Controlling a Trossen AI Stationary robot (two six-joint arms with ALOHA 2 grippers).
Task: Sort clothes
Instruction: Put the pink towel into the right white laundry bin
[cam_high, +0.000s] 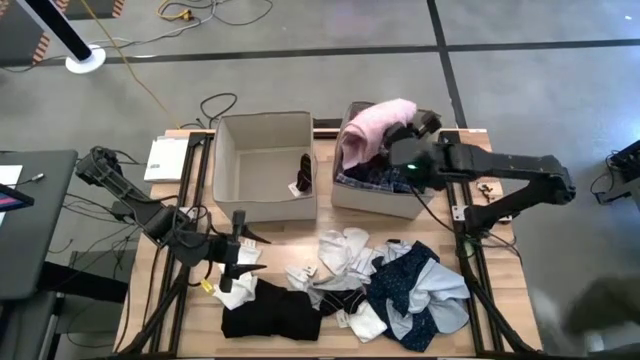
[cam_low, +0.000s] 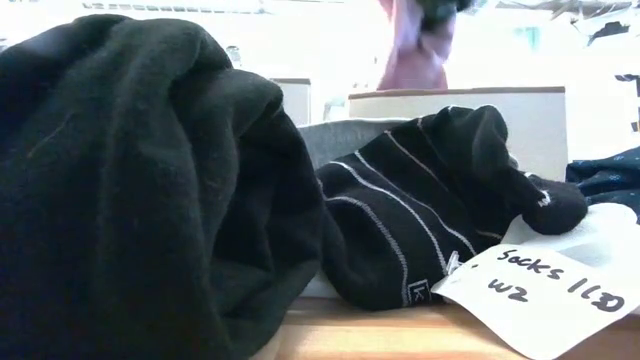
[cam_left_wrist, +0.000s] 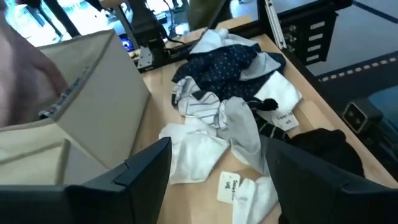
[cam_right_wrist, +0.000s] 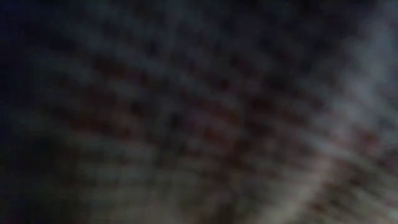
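Note:
My right gripper (cam_high: 408, 133) is over the right beige box (cam_high: 350, 195), shut on a pink garment (cam_high: 372, 125). In the low view the garment (cam_low: 408, 55) hangs down from it. That box holds plaid cloth (cam_high: 375, 178). The left beige box (cam_high: 232, 185) has a black sock (cam_high: 303, 172) inside. My left gripper (cam_high: 250, 253) hovers open near the table's front left, fingers wide (cam_left_wrist: 214, 186), with nothing between them. On the table lie a black garment (cam_high: 270, 312), white socks (cam_high: 345, 250), and navy dotted cloth (cam_high: 405, 280). My right gripper holds the pink garment by a bunched upper part (cam_high: 395, 118); the cloth itself hides the fingers and dark checked cloth fills the wrist camera's view. The garment hangs slack below the gripper, and its lower end (cam_low: 410, 80) drops behind the right box's front wall.
A light blue piece (cam_high: 440, 305) and a grey striped piece (cam_high: 335, 292) lie in the pile at the front right. A black striped sock (cam_low: 420, 220) with a paper label (cam_low: 545, 285) lies near the front edge. A white pad (cam_high: 165, 158) sits at the far left.

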